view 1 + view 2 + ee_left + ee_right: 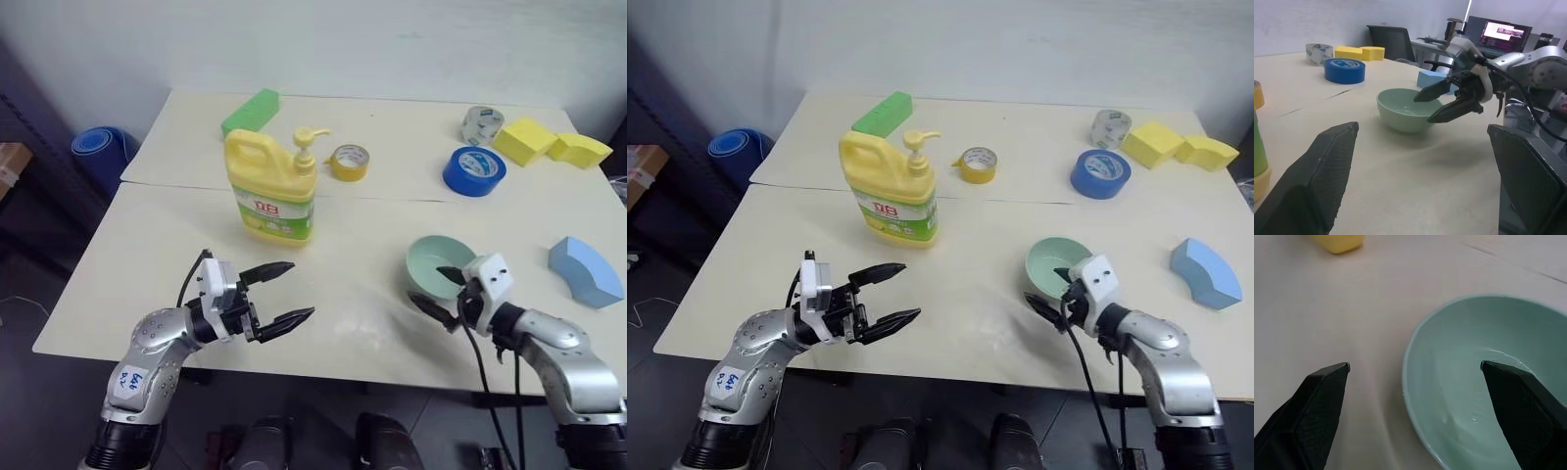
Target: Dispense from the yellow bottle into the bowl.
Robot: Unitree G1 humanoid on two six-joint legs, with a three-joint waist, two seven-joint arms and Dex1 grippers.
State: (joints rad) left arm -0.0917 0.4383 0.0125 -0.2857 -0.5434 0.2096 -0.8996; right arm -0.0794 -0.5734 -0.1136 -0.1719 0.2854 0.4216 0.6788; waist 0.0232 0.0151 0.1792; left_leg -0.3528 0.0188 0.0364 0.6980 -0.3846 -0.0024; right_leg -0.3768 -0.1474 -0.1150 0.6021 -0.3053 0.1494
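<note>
The yellow bottle [271, 186] stands upright at the table's middle left, its pump spout pointing right. To the right, near the front, sits the pale green bowl [438, 266], with a thin wet film inside [1488, 382]. My right gripper [426, 284] is open and straddles the bowl's near left rim, with one finger [1518, 401] over the inside and the other [1317, 406] over the table outside. My left gripper [299, 289] hovers open and empty in front of the bottle, well short of it, pointing right toward the bowl [1403, 110].
A green sponge block [251, 111] lies behind the bottle and a small yellow tape roll [350, 162] to its right. Blue tape [474, 170], clear tape [482, 124] and yellow sponge blocks [526, 140] sit at the back right. A blue curved block [585, 271] lies right of the bowl.
</note>
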